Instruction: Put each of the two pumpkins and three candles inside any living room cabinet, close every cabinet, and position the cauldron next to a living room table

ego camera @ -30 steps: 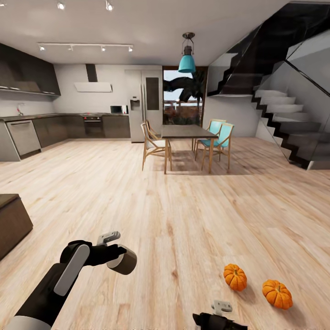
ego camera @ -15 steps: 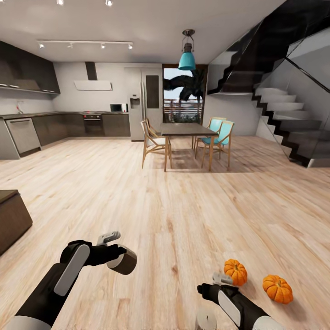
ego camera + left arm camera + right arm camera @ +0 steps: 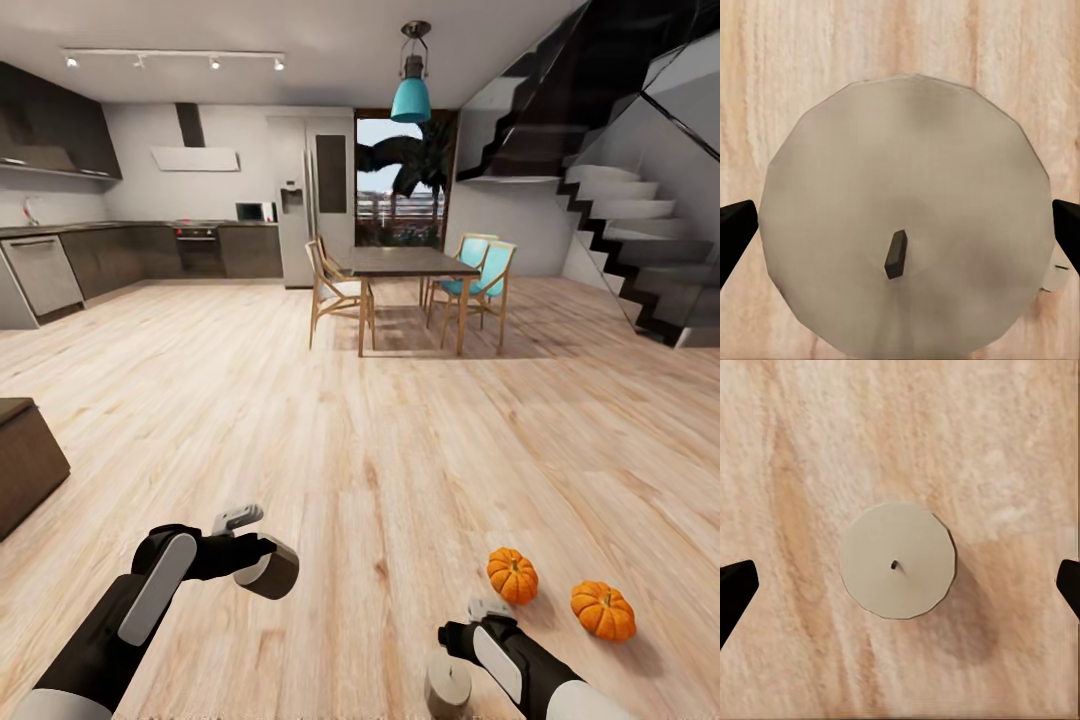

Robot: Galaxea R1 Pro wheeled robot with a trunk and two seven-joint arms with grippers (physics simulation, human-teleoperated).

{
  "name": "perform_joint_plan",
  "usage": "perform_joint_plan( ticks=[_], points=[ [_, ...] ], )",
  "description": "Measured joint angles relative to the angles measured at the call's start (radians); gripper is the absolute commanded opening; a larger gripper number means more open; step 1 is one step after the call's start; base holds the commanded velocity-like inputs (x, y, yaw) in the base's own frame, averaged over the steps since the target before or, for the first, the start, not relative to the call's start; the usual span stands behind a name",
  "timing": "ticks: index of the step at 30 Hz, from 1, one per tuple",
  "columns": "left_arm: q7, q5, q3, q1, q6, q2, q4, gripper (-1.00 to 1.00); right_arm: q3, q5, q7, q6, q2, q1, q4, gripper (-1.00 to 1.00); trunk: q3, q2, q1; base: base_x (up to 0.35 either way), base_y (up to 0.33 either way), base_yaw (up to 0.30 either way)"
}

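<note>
Pumpkins are seen on the wooden floor [image 3: 400, 470] at the lower right of the head view: one pumpkin [image 3: 512, 576] lies just ahead of the right arm, and the second pumpkin [image 3: 603, 611] lies near it, further to the right, the two apart from each other. A pale candle [image 3: 266, 569] is carried at the end of the left arm; in the left wrist view it is seen from above as a large round disc [image 3: 904, 240] with a dark wick, and the left gripper [image 3: 900, 229] fingertips are shown at either side of it, seemingly clamped on it, though contact is not clearly visible. A second candle [image 3: 448, 688] stands on the floor at the bottom of the head view, just beside the right arm. In the right wrist view this candle [image 3: 898, 560] is seen from above, well below the right gripper [image 3: 900, 585], whose fingertips are held wide apart and clear of it. A dark-brown cabinet [image 3: 25, 460] corner is seen at the left edge. Further off, a dining table [image 3: 405, 263] with chairs is placed, with a kitchen and a staircase beyond.
</note>
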Motion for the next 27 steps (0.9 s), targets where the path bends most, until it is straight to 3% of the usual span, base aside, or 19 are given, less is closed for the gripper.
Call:
perform_joint_plan(
  ticks=[3, 10, 12, 14, 15, 16, 17, 18, 22, 24, 27],
  points=[
    [0.001, -0.001, 0.0, 0.0, 0.0, 0.0, -0.001, -1.0, 0.0, 0.0, -0.004, -0.001, 0.0, 0.0, 0.0, 1.0, -0.012, -0.001, 0.001, 0.0, 0.0, 0.0],
    [0.033, -0.014, 0.001, 0.0, -0.002, 0.0, -0.018, -1.0, 0.0, 0.001, -0.005, -0.006, 0.0, 0.0, 0.0, 1.0, -0.012, -0.001, 0.001, 0.0, 0.0, 0.0],
    [0.057, 0.0, 0.003, 0.003, 0.001, 0.003, -0.069, -1.0, 0.0, 0.001, -0.004, -0.005, 0.0, 0.0, 0.0, 1.0, -0.012, -0.001, 0.001, 0.0, 0.0, 0.0],
    [0.063, 0.05, 0.004, 0.023, 0.002, 0.007, -0.13, -1.0, 0.0, 0.001, -0.003, -0.004, 0.0, 0.0, 0.0, 1.0, -0.012, -0.001, 0.001, 0.0, 0.0, 0.0],
    [0.066, 0.103, 0.004, 0.053, 0.006, 0.013, -0.194, -1.0, 0.0, 0.001, -0.003, -0.004, 0.0, 0.0, 0.0, 1.0, -0.012, -0.001, 0.001, 0.0, 0.0, 0.0],
    [0.068, 0.22, 0.003, 0.075, 0.002, 0.026, -0.241, -1.0, 0.0, 0.001, -0.003, -0.004, 0.0, 0.0, 0.0, 1.0, -0.012, -0.001, 0.001, 0.0, 0.0, 0.0],
    [0.068, 0.293, 0.0, 0.084, 0.001, 0.042, -0.258, -1.0, 0.0, 0.001, -0.002, -0.004, 0.0, 0.0, 0.0, 1.0, -0.012, -0.001, 0.001, 0.0, 0.0, 0.0],
    [0.069, 0.332, -0.002, 0.09, 0.007, 0.063, -0.268, -1.0, 0.0, 0.001, -0.001, -0.004, 0.0, 0.0, 0.0, 1.0, -0.015, -0.001, 0.002, 0.0, 0.0, 0.0],
    [0.069, 0.577, -0.011, 0.098, 0.007, 0.144, -0.283, -1.0, 0.0, 0.0, 0.001, -0.008, 0.0, 0.0, -0.006, 1.0, -0.031, -0.002, 0.004, 0.0, 0.0, 0.0],
    [0.069, 0.658, -0.013, 0.099, 0.008, 0.163, -0.285, -1.0, 0.0, 0.0, 0.001, -0.011, 0.0, 0.0, -0.008, 1.0, -0.039, -0.002, 0.004, 0.0, 0.0, 0.0],
    [0.069, 0.708, -0.019, 0.1, 0.008, 0.173, -0.285, -1.0, 0.0, 0.001, 0.001, -0.015, 0.0, 0.0, -0.01, 1.0, -0.05, -0.003, 0.006, 0.0, 0.0, 0.0]
  ],
)
